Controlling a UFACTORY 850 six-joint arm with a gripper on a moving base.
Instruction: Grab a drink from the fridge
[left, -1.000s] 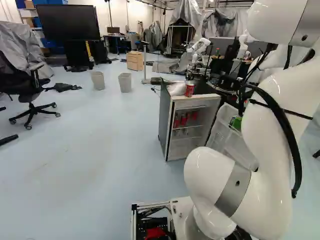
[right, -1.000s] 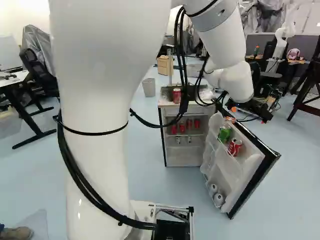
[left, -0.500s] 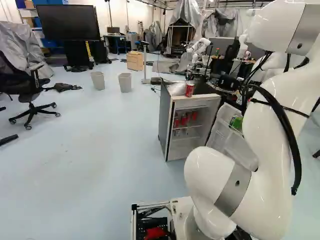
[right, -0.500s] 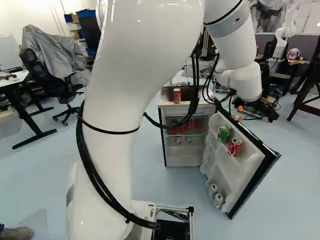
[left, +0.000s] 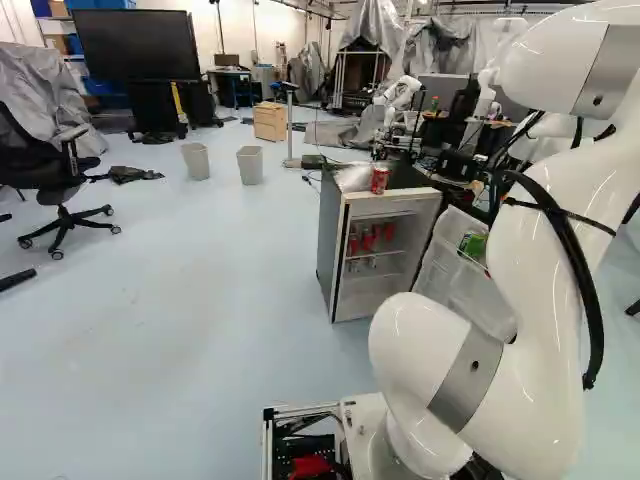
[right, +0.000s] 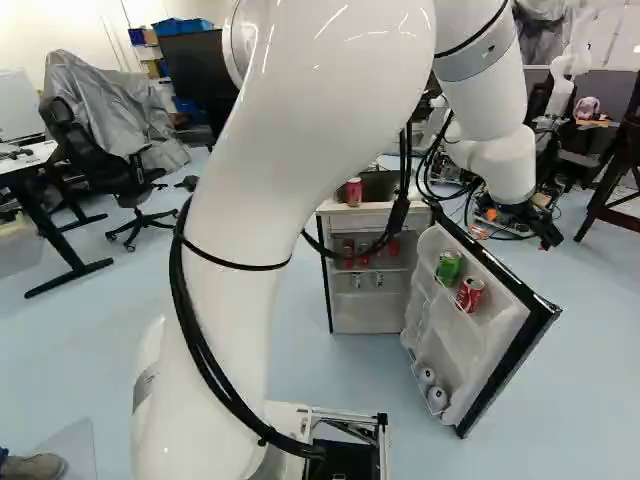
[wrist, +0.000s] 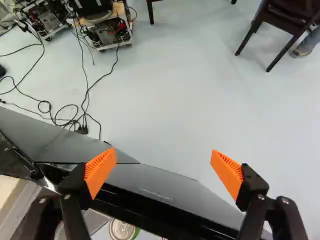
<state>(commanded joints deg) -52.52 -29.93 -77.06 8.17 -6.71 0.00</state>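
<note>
The fridge (right: 368, 300) stands with its door (right: 495, 330) swung out; red cans (right: 366, 254) sit on an inner shelf. In the door rack stand a green can (right: 449, 267) and a red can (right: 470, 294). Another red can (left: 379, 180) is on top of the fridge. Beyond the door's upper edge is my gripper (right: 524, 222) in the right base view. Seen from the wrist, the gripper (wrist: 163, 167) has its orange pads wide apart with nothing held, above the outer side of the door (wrist: 150, 185); a can top (wrist: 121, 229) shows past the door edge.
Cables (wrist: 87, 100) lie on the floor beyond the door near wheeled equipment (wrist: 107, 30). A dark chair (wrist: 285, 20) stands farther off. Another robot (left: 403, 95) is behind the fridge. Two bins (left: 250, 165) stand left of the fridge in the left base view.
In the right base view my arm has swung rightward, and its wrist has shifted right and slightly lower beyond the door. The base, fridge and cans stay where they were.
</note>
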